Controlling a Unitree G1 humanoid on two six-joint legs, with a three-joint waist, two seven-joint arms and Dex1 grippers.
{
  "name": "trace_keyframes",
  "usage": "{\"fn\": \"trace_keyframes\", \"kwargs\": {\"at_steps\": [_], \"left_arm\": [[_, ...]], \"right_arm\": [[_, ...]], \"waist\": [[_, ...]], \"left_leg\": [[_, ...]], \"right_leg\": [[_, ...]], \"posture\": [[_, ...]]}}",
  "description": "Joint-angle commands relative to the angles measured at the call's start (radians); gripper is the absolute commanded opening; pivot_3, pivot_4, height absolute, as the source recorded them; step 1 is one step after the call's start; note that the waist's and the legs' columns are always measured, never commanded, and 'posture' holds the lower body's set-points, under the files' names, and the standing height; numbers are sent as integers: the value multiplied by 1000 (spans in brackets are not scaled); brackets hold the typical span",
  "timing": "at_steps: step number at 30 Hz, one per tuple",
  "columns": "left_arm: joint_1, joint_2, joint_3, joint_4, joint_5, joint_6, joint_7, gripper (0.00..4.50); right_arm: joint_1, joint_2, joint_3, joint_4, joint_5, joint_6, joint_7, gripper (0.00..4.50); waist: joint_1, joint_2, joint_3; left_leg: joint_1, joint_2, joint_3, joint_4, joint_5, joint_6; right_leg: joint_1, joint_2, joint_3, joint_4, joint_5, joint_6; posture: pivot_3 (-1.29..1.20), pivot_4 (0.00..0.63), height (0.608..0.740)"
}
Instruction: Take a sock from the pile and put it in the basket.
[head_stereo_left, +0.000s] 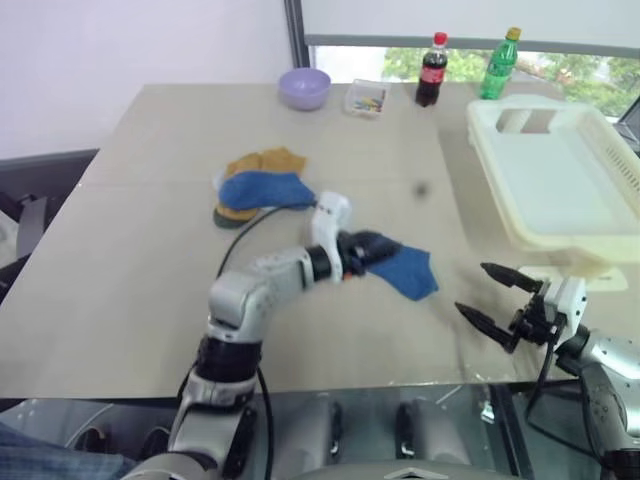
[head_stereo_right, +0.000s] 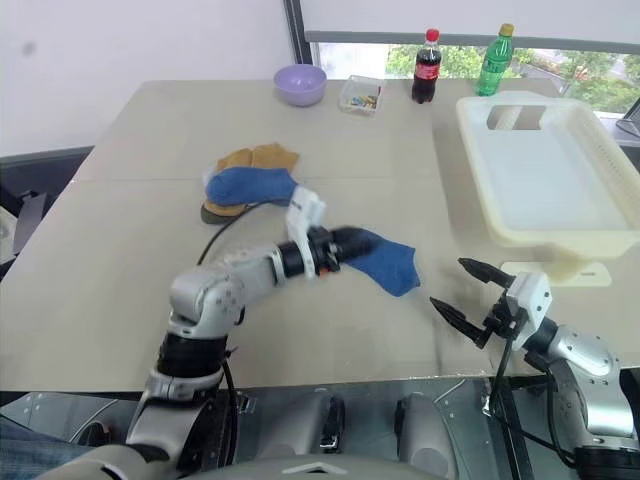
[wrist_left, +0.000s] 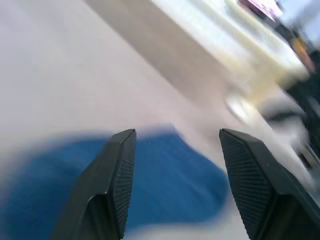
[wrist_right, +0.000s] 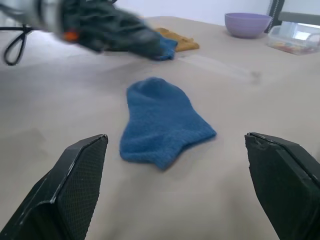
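Socks in a small loose pile (head_stereo_left: 256, 187), fuzzy blue over mustard-tan with a dark sole at the near edge, lie on the beige table (head_stereo_left: 130, 270) in the left eye view, and one more fuzzy blue sock (head_stereo_left: 405, 268) lies flat by itself between that pile and the large cream-white slatted plastic basket (head_stereo_left: 560, 180) at the table's right side. The left gripper (head_stereo_left: 372, 247) reaches over the near end of this lone sock, though from here I cannot tell how far its fingers are parted. The right gripper (head_stereo_left: 492, 296) waits near the table's front edge, below the basket, its two black fingers spread wide and holding nothing. At the far edge stand a small lilac bowl (head_stereo_left: 304, 87), a clear plastic box (head_stereo_left: 366, 99) of coloured bits, a dark cola bottle (head_stereo_left: 432, 70) and a green bottle (head_stereo_left: 499, 64). The left wrist view shows that gripper's fingers (wrist_left: 116, 185) apart with a clear gap, the blue sock spread on the table beneath them and nothing pinched between. The right wrist view shows its own fingers (wrist_right: 75, 185) set far apart, the blue sock lying free on the table ahead, and the left gripper just above the sock's far end.
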Motion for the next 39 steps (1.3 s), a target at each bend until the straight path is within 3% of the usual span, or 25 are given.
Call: {"fn": "trace_keyframes", "kwargs": {"at_steps": [1,6,9,12,15,22,29,34,39], "left_arm": [[-74,16,13,179,80,-180,-31,2832],[-157,-4,15,464,147,-370,-79,2832],[-130,1,-39,480,180,-390,-141,2832],[-56,26,-73,390,186,-382,-207,2832],[47,71,-88,256,155,-320,-267,2832],[297,224,-68,-84,66,-137,-319,2832],[441,302,-25,-270,-34,-39,-325,2832],[353,199,36,-189,-25,-117,-218,2832],[170,145,-67,11,79,-300,-302,2832]], "right_arm": [[-39,1,55,-47,-70,89,-96,4500],[-50,11,155,-86,-127,130,-119,4500],[-81,11,200,-85,-206,228,-206,4500],[-119,-4,207,-121,-208,453,-279,4500],[-129,-24,194,-139,-184,511,-274,4500],[-116,-75,147,-138,-126,506,-203,4500],[-108,-105,149,-133,-105,485,-148,4500],[-128,-112,151,-111,-98,481,-134,4500],[-155,-111,165,-103,-86,498,-115,4500]], "waist": [[-1,0,0],[0,-1,1],[-2,-2,1],[-6,-2,1],[-4,-3,0],[-3,-3,-1],[-3,-3,-1],[4,-3,-1],[4,-3,-1]], "left_leg": [[0,0,1,0,2,-3],[-2,-1,1,0,2,-3],[-2,-1,2,0,2,-3],[-2,0,4,0,1,-3],[-1,1,4,0,2,-3],[-1,0,2,0,-2,2],[-1,0,2,-1,-3,4],[-1,0,1,0,-3,4],[-1,0,1,1,-3,4]], "right_leg": [[0,0,-1,0,0,0],[-1,0,-1,-1,0,0],[-1,0,-1,-2,0,0],[-2,0,1,-2,0,1],[-2,-1,2,-2,1,1],[0,-9,4,-3,1,1],[-1,-10,4,-4,0,0],[-1,-10,3,-4,1,0],[0,-6,1,-4,2,-1]], "posture": [[0,150,740],[0,150,740],[0,150,740],[0,150,740],[0,150,740],[0,150,740],[0,150,740],[0,150,740],[0,150,740]]}}
